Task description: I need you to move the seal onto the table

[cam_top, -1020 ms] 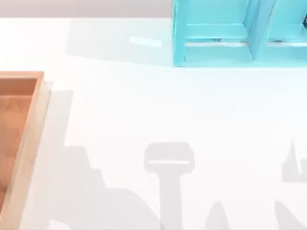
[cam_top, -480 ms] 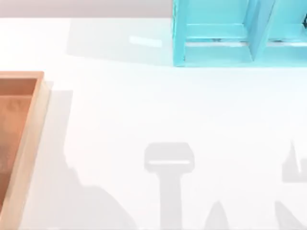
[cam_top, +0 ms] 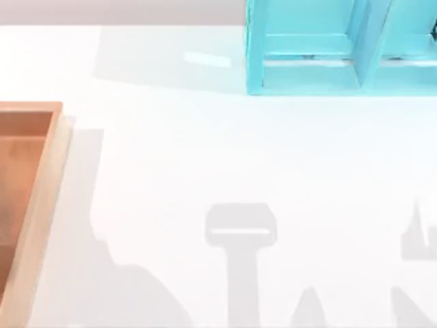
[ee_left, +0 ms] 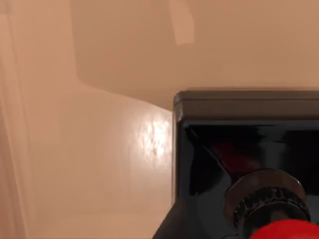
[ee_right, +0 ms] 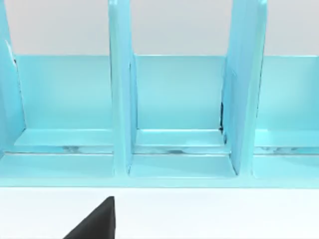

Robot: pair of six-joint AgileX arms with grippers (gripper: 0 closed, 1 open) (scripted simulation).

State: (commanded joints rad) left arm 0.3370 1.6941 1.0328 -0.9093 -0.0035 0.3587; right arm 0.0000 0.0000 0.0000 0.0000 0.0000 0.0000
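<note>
The seal [ee_left: 239, 112] looms very close in the left wrist view. Its black block base rests on the light-wood floor of the tray [ee_left: 89, 149], and its glossy red knob [ee_left: 289, 231] sits above a knurled ring. In the top view the tray [cam_top: 42, 184] lies at the left edge of the white table [cam_top: 218, 157]. One black fingertip [ee_right: 97, 221] of my right gripper pokes into the right wrist view, over the table in front of the shelf.
A turquoise shelf unit [cam_top: 314, 61] with upright dividers [ee_right: 119, 99] stands at the back right of the table. Arm shadows fall across the table's front part. Bare table lies between the tray and the shelf.
The left arm's shadow on the table beside the tray has drawn back toward the front edge. Tray and shelf stay where they were.
</note>
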